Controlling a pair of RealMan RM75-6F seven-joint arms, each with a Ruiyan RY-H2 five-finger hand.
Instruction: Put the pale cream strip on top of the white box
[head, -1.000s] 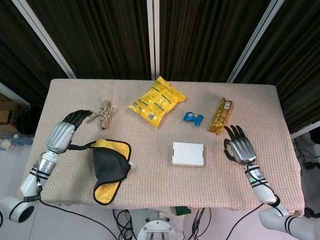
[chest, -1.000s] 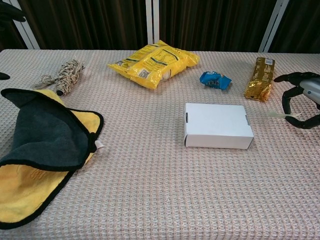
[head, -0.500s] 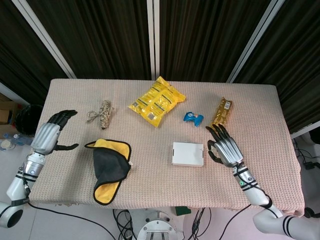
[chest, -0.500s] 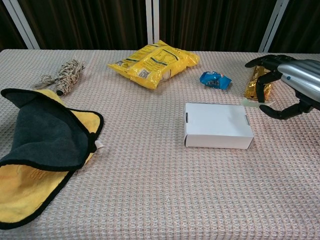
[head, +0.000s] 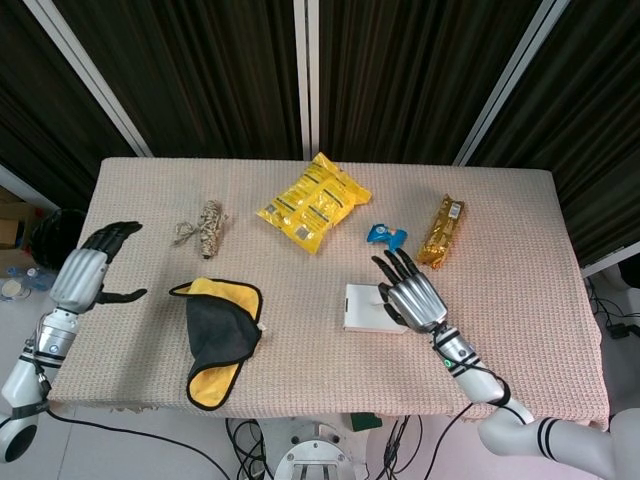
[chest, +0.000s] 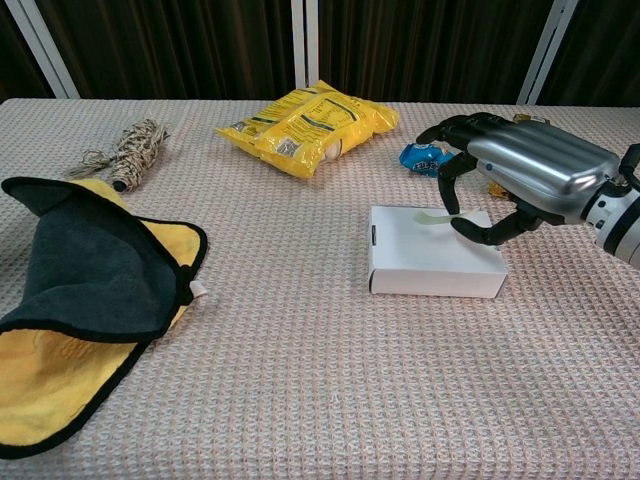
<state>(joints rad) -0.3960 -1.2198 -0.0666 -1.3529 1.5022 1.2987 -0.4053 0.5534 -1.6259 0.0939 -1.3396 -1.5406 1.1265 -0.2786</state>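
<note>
On the woven table, the right robot hand pinches the pale cream strip (over the white box).

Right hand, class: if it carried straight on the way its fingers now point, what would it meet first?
Most likely the blue wrapper. In the head view the right hand, holding the cream strip over the white box, points up and slightly left towards it. Height above the table is unclear.

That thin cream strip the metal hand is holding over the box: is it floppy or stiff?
Probably light and a bit springy: the pale cream strip sticks out sideways from the right hand over the white box, bowing only gently. Being so thin, it could slide off easily.
</note>
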